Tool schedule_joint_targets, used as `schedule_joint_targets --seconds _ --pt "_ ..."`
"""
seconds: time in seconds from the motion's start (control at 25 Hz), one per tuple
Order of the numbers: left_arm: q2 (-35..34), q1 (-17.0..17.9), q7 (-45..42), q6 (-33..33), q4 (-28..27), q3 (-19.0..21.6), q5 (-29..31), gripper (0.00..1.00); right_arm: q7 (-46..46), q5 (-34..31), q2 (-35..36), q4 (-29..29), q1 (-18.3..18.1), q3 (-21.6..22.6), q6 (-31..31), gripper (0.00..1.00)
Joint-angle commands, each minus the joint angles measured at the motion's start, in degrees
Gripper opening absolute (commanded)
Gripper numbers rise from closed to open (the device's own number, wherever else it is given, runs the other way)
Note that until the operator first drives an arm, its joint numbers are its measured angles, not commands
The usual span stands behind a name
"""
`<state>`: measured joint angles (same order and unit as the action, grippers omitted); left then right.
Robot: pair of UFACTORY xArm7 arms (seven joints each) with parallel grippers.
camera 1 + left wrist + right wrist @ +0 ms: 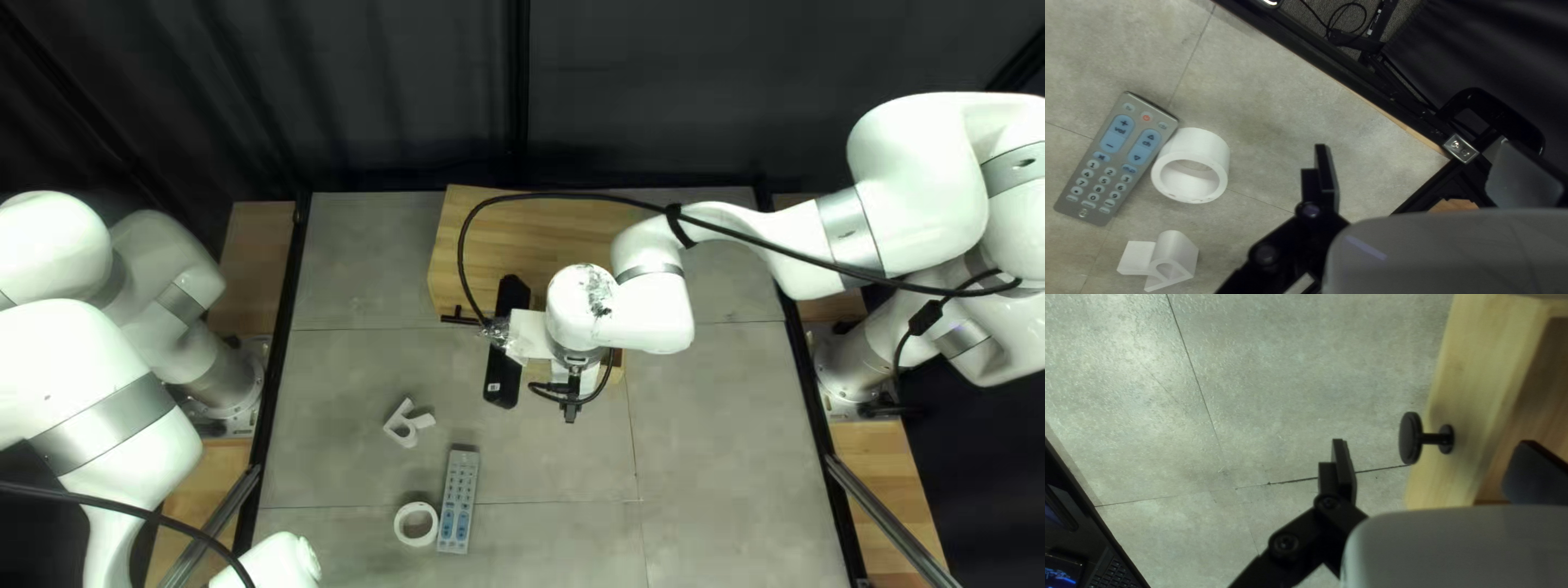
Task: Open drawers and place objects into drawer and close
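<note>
Top left view, count: one remote control (458, 501), one white ring (398, 524), one white letter R (407, 420), lower left of centre; one wooden drawer box (533, 240), upper centre; two robot arms (909, 185), left and right.

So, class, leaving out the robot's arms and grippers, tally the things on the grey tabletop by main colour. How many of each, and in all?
White: 2 (round plastic-looking ring, letter-R-shaped block)
Grey: 1 (long remote control with blue buttons)
Light wood: 1 (boxy drawer cabinet with black knob)
Total: 4
</note>
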<state>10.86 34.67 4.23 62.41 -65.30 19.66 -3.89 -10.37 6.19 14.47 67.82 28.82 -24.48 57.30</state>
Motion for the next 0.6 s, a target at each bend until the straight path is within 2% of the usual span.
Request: schedule_joint_targets --seconds 0.04,0.6 --pt "0.0 0.0 0.0 0.0 0.0 0.0 0.0 1.0 0.0 0.3 0.2 0.1 -0.1 0.0 -0.2 1.0" --pt "0.0 0.0 0.0 0.0 0.0 0.0 0.0 1.0 0.4 1.6 0.2 1.9 0.0 0.8 0.5 1.0"
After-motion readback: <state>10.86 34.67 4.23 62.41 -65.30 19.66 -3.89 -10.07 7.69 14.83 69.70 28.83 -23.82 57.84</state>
